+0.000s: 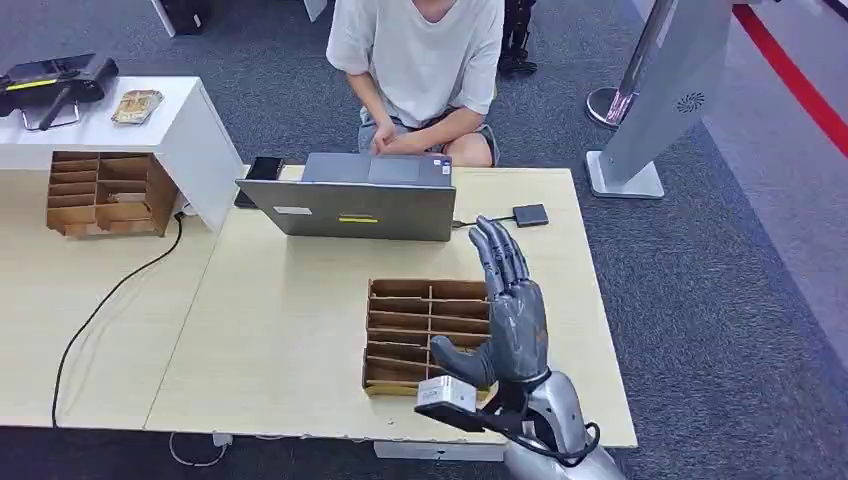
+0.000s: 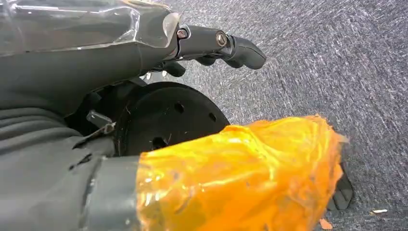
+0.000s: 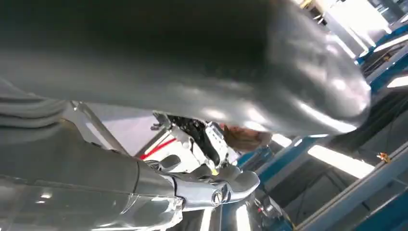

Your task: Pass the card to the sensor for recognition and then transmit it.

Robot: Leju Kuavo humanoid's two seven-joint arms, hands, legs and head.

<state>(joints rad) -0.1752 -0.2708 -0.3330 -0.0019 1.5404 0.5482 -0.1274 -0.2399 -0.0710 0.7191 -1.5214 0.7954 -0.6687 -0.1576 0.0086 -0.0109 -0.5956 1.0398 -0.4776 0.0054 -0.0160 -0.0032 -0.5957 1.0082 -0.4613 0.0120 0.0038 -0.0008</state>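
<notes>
Fingers (image 1: 500,255) of the right hand (image 1: 512,320) stand straight and together, holding nothing, over the right side of the wooden rack (image 1: 425,335); left of the rack lies bare table (image 1: 290,340); behind it, a laptop (image 1: 350,205); the card cannot be made out. The left hand (image 2: 211,45) hangs over carpet, fingers extended.

Pale matt wood-look table (image 1: 300,330), smooth; on it a brown cardboard organiser (image 1: 425,335), rough-edged. The laptop (image 1: 350,205) wears brushed grey metal. The right hand (image 1: 510,320) gleams dull grey plastic. Glossy orange film wraps the left hand (image 2: 231,178) above coarse grey carpet (image 2: 337,72).
</notes>
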